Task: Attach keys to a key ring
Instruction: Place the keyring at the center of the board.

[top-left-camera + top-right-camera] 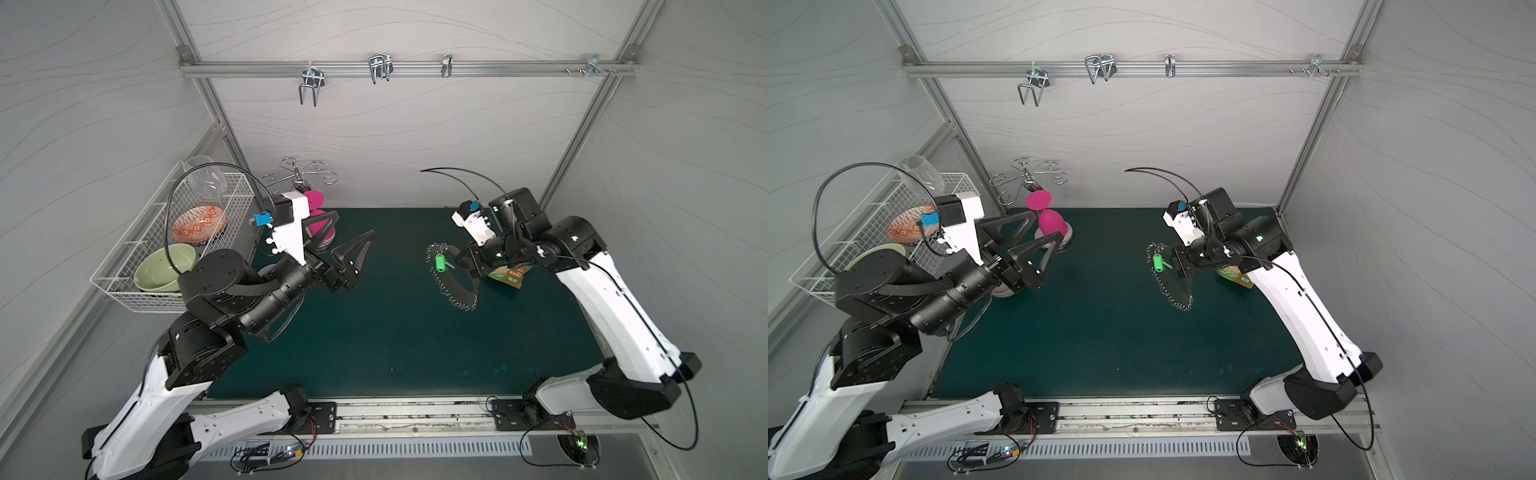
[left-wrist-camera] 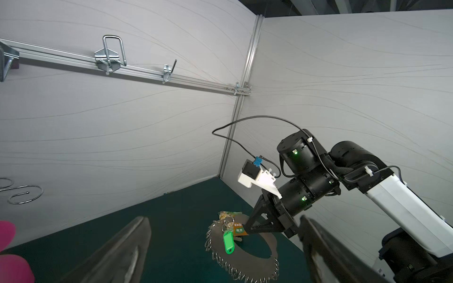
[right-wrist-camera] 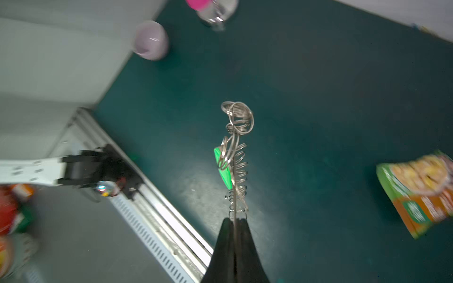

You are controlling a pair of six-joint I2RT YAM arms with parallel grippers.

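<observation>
The key ring (image 1: 459, 286) (image 1: 1177, 291), a flat grey oval plate rimmed with small wire rings, is held tilted above the green mat. My right gripper (image 1: 465, 266) (image 3: 234, 220) is shut on its edge, and the right wrist view shows the plate edge-on (image 3: 235, 191). The bright green key (image 1: 440, 263) (image 1: 1157, 262) (image 2: 229, 243) (image 3: 224, 171) hangs by its metal loop from rings at the plate's upper rim and lies against the plate (image 2: 245, 259). Far to the left, my left gripper (image 1: 353, 224) (image 1: 1049, 224) (image 2: 224, 218) is open, empty and apart from both.
A green-orange snack packet (image 1: 509, 276) (image 3: 416, 191) lies on the mat under the right wrist. A pink glass (image 1: 313, 203) and a wire hook stand (image 1: 297, 174) sit back left. A white wire basket (image 1: 232, 187) holds bowls. A lavender bowl (image 3: 150, 40) sits under the left arm.
</observation>
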